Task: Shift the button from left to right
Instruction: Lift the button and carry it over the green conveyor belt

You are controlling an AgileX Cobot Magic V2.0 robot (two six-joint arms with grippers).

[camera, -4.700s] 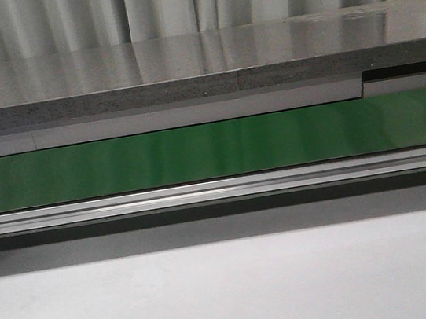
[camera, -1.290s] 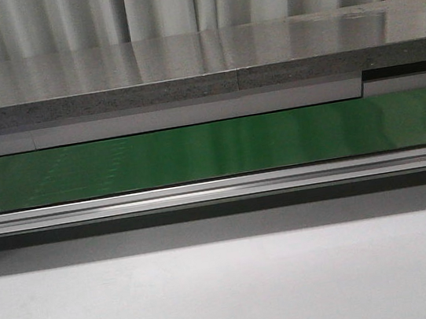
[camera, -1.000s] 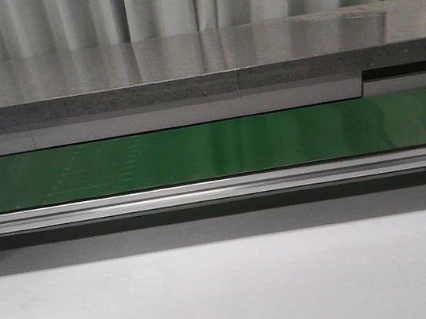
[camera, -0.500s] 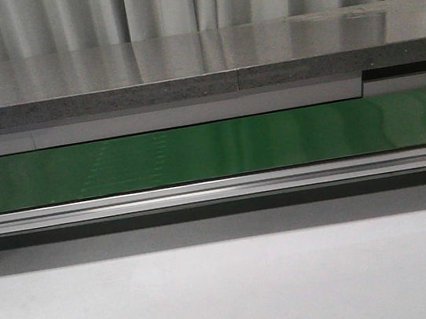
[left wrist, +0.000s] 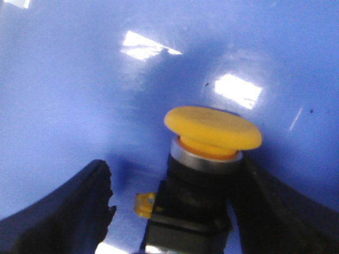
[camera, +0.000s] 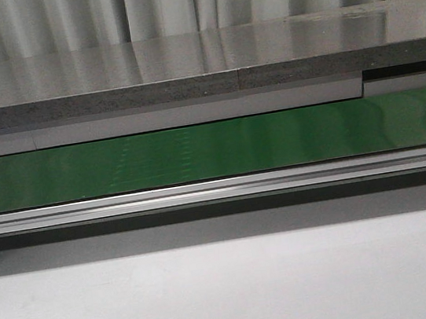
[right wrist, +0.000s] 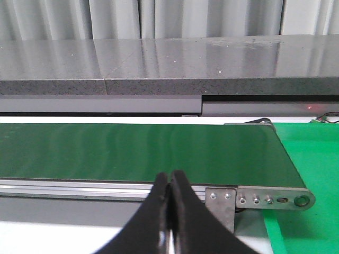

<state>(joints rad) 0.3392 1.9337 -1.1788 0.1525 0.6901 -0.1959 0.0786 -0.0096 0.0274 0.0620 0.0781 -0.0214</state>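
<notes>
Left gripper (left wrist: 169, 211) jaws apart, straddling the yellow mushroom-cap push-button with black body (left wrist: 204, 174), which stands upright on a glossy blue surface (left wrist: 79, 79), cap at 12 o'clock from the fingers; left arm nearest. Right gripper (right wrist: 169, 196) pressed together, empty, facing green conveyor belt (right wrist: 132, 148)
</notes>
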